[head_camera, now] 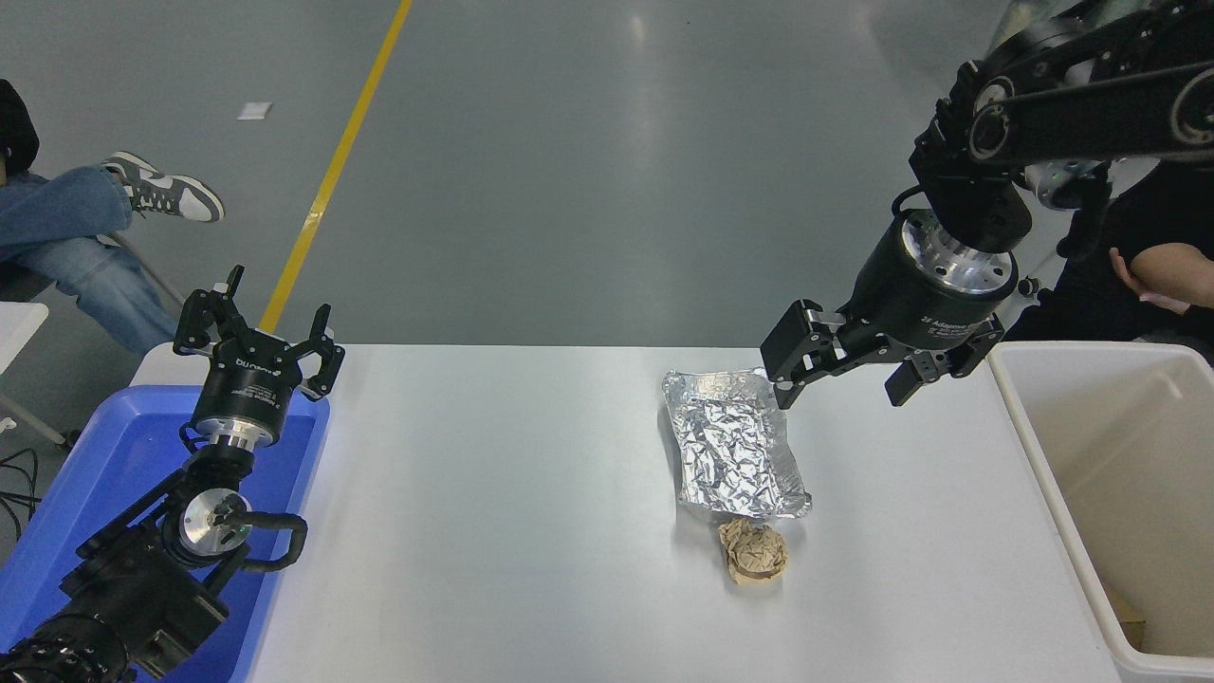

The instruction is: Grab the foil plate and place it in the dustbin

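The right hand (839, 379) is seen released, its two fingers spread wide apart and nothing held between them. It is hung above the far right part of the tabletop (493, 493), tilted downward and to the left, with its left finger appearing just beside the far right corner of the foil plate (735, 444). Whether that finger is touching the rim cannot be told from this view, nor can its height.

The foil plate is laid flat on the tabletop, right of centre, its long side running from far to near. A crumpled brown paper ball (754, 552) is set against its near short edge, touching or almost so. The dustbin (1034, 446) is stood at the right edge of the tabletop, well apart from the plate, its mouth open upward.

The plate is judged to be very light, thin and easily crushed, with a crinkled surface that should not be slippery. The raised rim is taken to be the best place for a hold: one finger inside the wall and one outside, at the far right corner or along the right long side nearest the hand. A gentle pinch should be enough; a hard one would be expected to fold the wall. Because of the low weight, the plate could be pushed aside by a finger arriving slightly off line.

The left hand (258, 337) is parked at the lower left over a blue tray (104, 474), its fingers spread and nothing held.
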### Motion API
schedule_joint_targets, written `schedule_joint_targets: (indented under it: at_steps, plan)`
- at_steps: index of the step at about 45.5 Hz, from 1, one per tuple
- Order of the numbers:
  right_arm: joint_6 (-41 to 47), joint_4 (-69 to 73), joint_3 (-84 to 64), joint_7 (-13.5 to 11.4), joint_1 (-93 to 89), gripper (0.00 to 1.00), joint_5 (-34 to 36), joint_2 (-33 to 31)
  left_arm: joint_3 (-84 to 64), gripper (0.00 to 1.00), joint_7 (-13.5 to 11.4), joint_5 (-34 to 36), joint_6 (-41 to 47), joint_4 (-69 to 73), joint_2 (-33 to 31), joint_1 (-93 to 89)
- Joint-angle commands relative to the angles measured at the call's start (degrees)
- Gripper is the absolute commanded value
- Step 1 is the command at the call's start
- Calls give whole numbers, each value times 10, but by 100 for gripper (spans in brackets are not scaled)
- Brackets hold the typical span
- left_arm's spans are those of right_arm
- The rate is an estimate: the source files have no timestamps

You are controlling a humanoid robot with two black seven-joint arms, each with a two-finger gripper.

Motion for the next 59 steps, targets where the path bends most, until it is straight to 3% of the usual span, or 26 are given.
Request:
schedule_joint_targets:
  at_steps: [1,59]
  plan:
    - [0,-7,-5,0,-10,100,-1,-1,0,98,0,0,0,0,0,0]
    - [-13,-105,-11,1,-139,100,20,-9,0,98,1,0,-1,0,0,-1]
